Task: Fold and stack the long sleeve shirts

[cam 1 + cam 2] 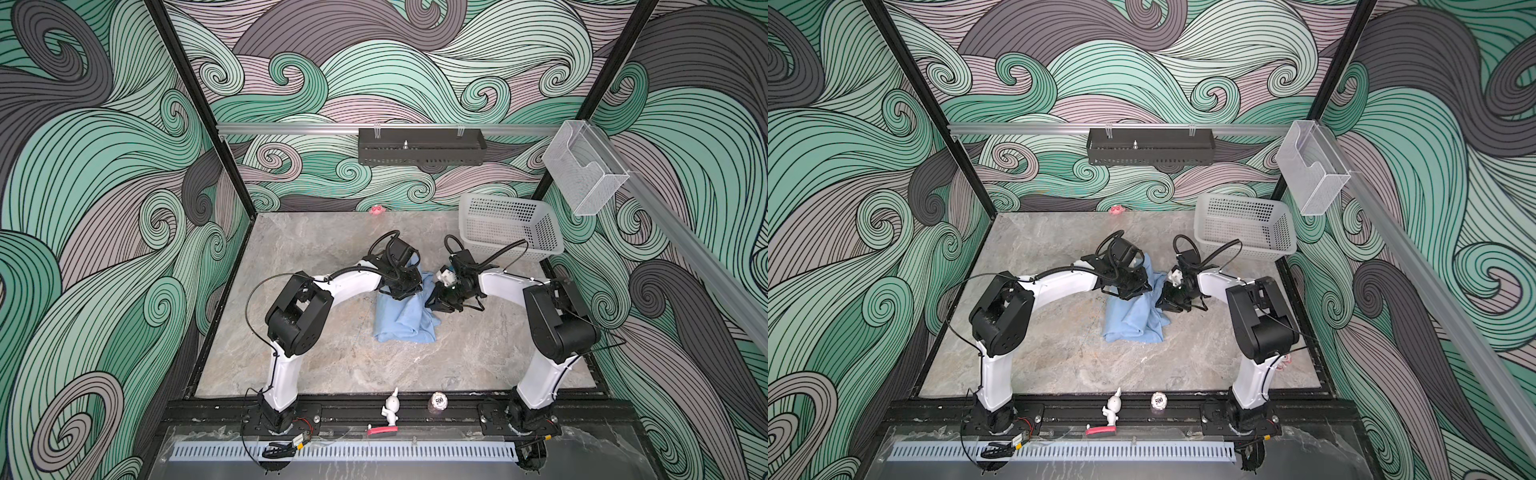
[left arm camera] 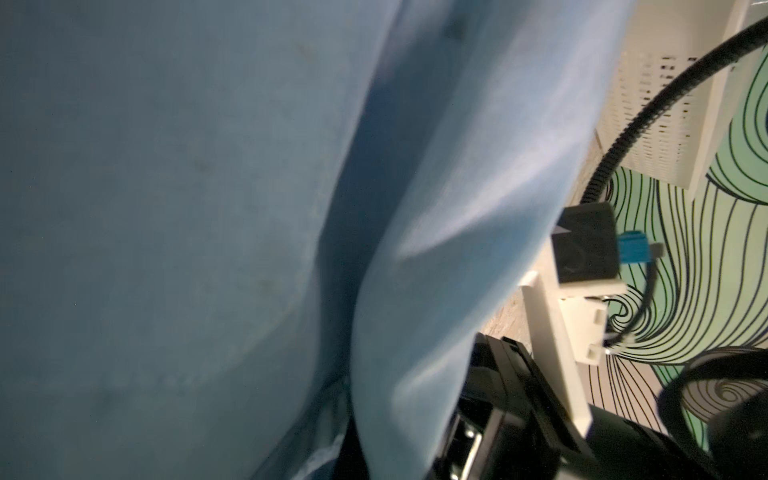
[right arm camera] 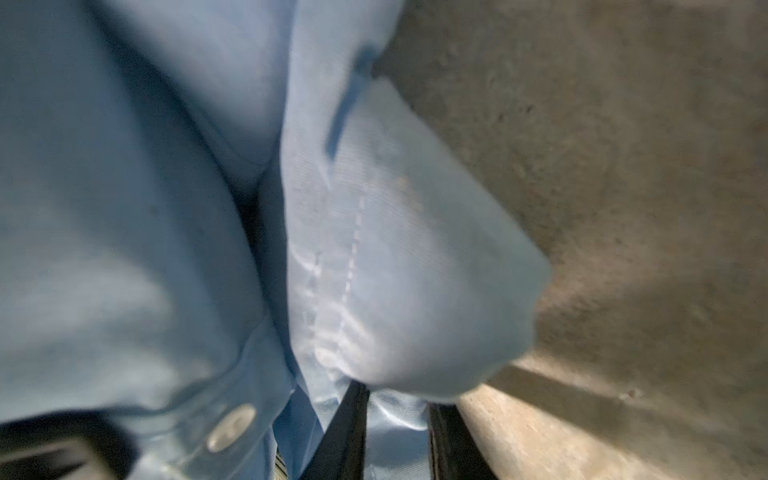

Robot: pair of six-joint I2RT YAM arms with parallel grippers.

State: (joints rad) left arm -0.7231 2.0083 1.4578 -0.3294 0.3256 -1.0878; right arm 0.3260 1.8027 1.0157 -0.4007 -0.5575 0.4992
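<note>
The marble table (image 1: 316,357) carries a white basket (image 1: 498,216) at its far right corner, well apart from the work. The light blue shirt (image 1: 401,324) lies bunched at the table's centre, its upper edge drawn up between the 2 arms, so the step in hand looks like folding or adjusting it further, with the shirt already partly folded. The left gripper (image 1: 405,293) is closed, seemingly pinching cloth that drapes over its camera. The right gripper (image 1: 440,305) stands narrow, with fabric between its fingers (image 3: 347,432) near 1 button (image 3: 230,428). Next, both should shift a little to the right together and let go of the shirt.
</note>
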